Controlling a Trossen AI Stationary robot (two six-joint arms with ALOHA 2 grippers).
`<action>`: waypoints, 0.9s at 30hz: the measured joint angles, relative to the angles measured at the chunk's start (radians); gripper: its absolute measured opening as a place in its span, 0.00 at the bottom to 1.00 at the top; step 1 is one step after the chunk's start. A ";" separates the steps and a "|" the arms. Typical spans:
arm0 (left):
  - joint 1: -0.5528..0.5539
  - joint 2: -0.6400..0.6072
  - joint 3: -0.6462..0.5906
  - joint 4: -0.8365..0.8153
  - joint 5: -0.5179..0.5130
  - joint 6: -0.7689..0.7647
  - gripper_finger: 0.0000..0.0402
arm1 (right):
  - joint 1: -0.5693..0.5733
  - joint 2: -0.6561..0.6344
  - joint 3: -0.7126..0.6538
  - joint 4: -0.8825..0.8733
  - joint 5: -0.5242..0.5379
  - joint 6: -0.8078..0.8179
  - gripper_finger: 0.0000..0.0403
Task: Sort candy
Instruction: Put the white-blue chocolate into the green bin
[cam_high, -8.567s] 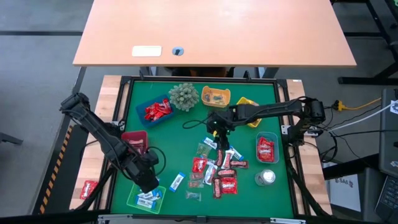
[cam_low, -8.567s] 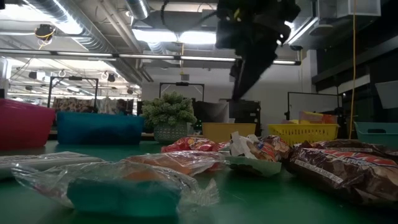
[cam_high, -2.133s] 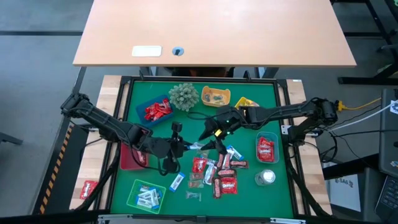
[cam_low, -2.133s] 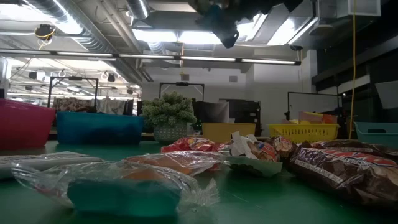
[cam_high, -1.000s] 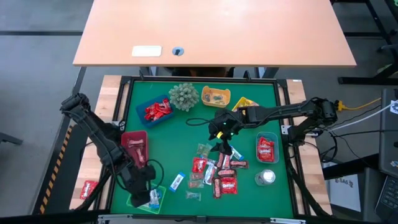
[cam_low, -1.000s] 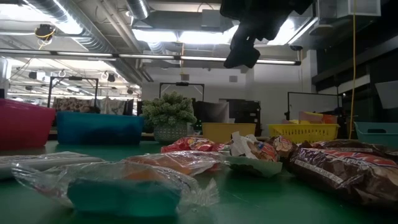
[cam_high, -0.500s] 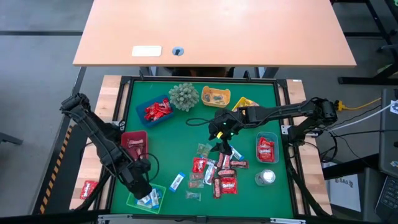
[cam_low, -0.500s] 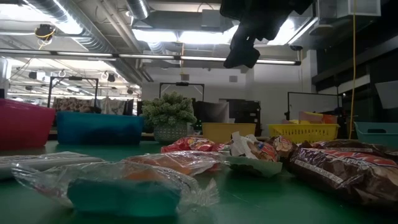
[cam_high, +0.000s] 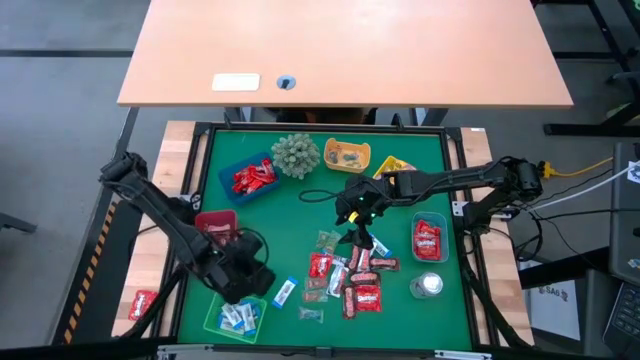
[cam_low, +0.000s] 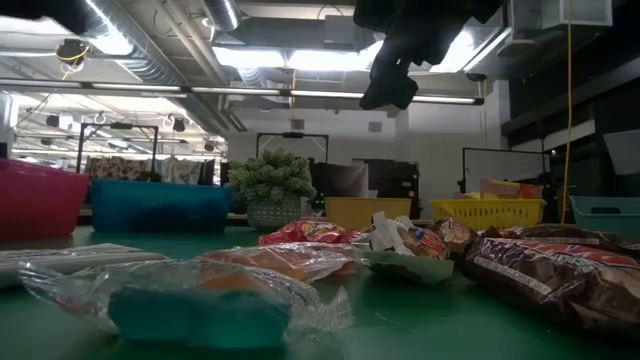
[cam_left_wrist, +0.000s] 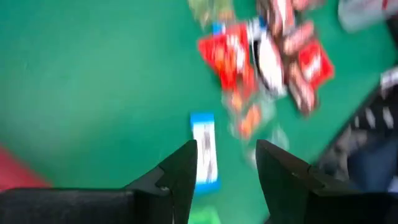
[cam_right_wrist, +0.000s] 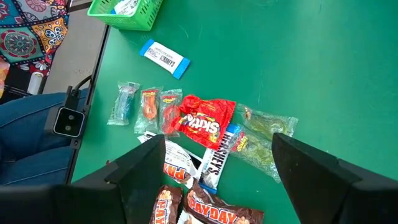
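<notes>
Nearest my side of the green mat (cam_high: 270, 235), the left gripper (cam_high: 243, 283) hovers just above the green tray (cam_high: 236, 317), which holds a few blue-white packets. Its wrist view shows both fingers (cam_left_wrist: 180, 177) spread with nothing between them — empty. Just beside that tray lies 1 loose blue-white bar (cam_high: 285, 291), flat on the mat (the same bar shows past the left fingers (cam_left_wrist: 204, 155)).

Toward the middle sits the main heap of candy (cam_high: 350, 275): red packets, brown bars, silvery and clear wrappers, touching and overlapping. A Skittles bag (cam_right_wrist: 200, 121) and a Hershey's bar (cam_right_wrist: 217, 155) are readable from the right wrist. To the heap's right stand a light blue tray (cam_high: 428, 240) with red sweets and a small round container (cam_high: 428, 286).

The right gripper (cam_high: 352, 224) hangs over the heap's far edge, jaws wide apart and gripping nothing.

At the left edge rests a red tray (cam_high: 216, 228). Farther back I see a blue tray (cam_high: 248, 177) with red candy, the spiky plant ball (cam_high: 295, 155), an orange-yellow bowl (cam_high: 347, 155) and a yellow basket (cam_high: 397, 170).
</notes>
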 joint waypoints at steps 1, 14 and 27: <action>0.010 0.015 0.000 0.016 -0.019 0.000 0.37 | 0.000 0.000 0.000 0.000 0.000 0.000 0.73; 0.093 0.249 0.000 0.321 0.106 0.226 0.37 | 0.000 0.000 0.000 0.000 0.000 0.001 0.73; 0.100 0.400 0.000 0.318 0.245 0.228 0.37 | 0.000 0.000 0.000 0.000 0.000 0.001 0.73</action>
